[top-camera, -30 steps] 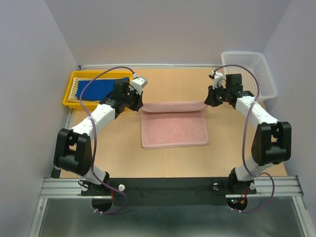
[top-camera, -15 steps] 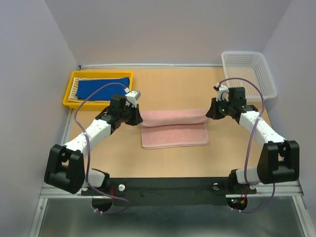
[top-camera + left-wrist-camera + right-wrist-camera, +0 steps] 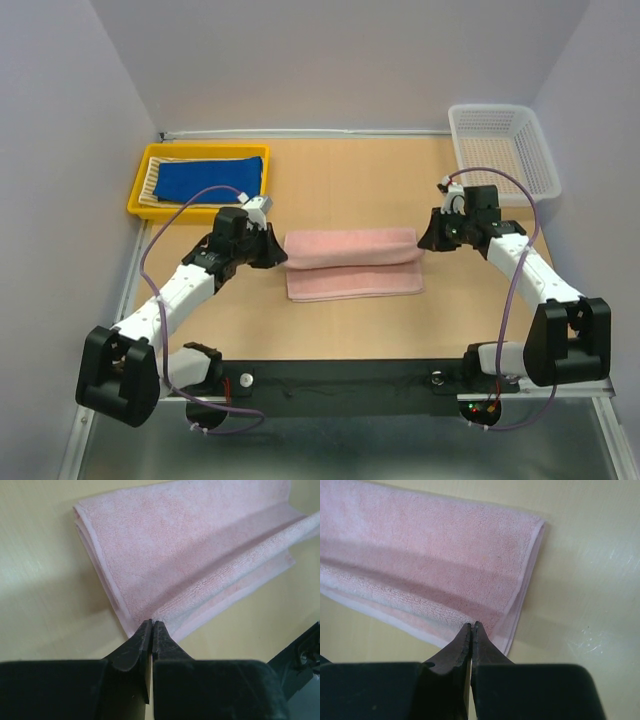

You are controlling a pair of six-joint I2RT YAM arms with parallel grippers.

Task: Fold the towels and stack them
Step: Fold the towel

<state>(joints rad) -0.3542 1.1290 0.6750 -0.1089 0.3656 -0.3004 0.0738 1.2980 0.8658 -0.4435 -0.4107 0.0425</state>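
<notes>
Left fingers (image 3: 135, 650) are pressed tight together, nipping a corner of the pink towel (image 3: 200, 555) right at their tips, on the upper layer. Right fingers (image 3: 451, 652) do the same at the other end, shut on the matching corner. Between them the towel lies out on the counter (image 3: 350, 180), its long axis running straight across from one arm to the other, each arm at its own end. The held flap sits doubled over the lower layer, and a strip of that lower layer shows on the side toward the arm bases. So I'd say the edge to meet lies nearer the bases than the fingers. Far left, the blue towel (image 3: 212, 178) and striped towel (image 3: 152, 182) wait in the yellow tray (image 3: 140, 208). The white basket (image 3: 500, 112) stands far right.
</notes>
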